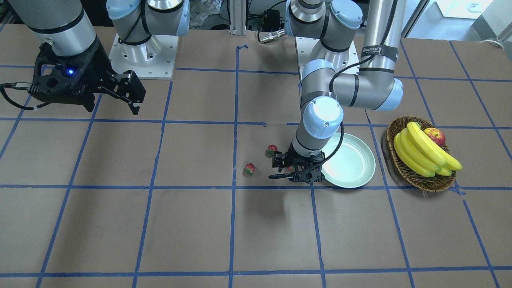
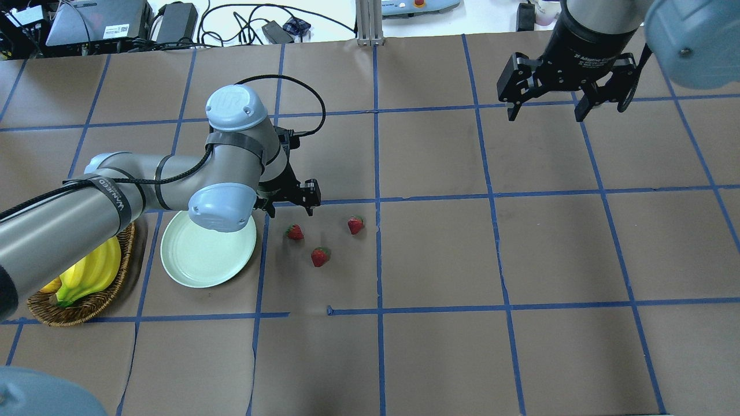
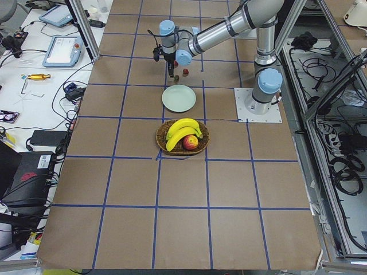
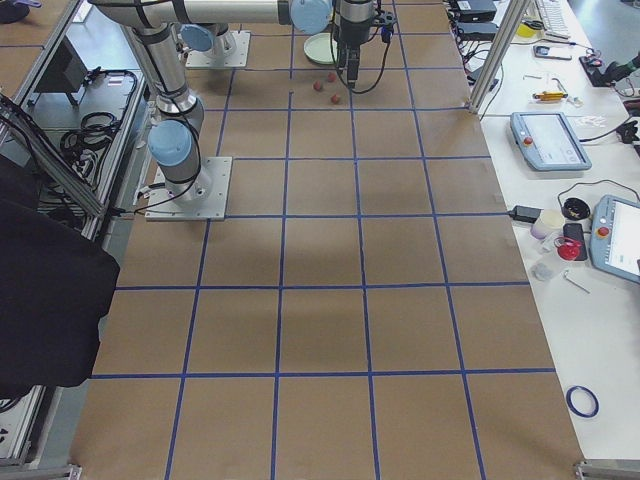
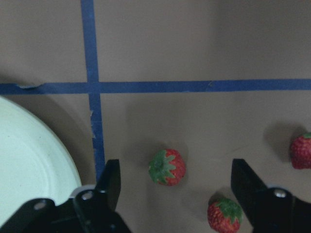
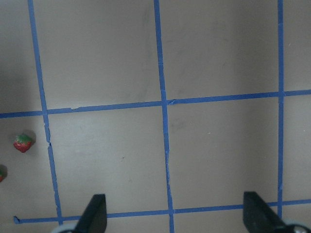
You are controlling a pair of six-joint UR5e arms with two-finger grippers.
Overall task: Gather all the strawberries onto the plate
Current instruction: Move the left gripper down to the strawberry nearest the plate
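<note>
Red strawberries (image 2: 319, 256), three of them, all lie on the brown paper table (image 2: 439, 260), none in the plate (image 2: 202, 266). We see the closest strawberry (image 5: 167, 167) near the plate's rim but not touching it, right below the left gripper (image 2: 290, 211). The left arm bends over the plate with its wrist pointing down; its jaws are spread wide either side of that berry and grip nothing. The right gripper (image 2: 546, 115) hangs well apart on the robot's right, jaws wide, empty. A wicker basket (image 2: 87, 306) of bananas (image 2: 92, 271) crowds the plate's outer side, and bare paper lies open past the berries.
</note>
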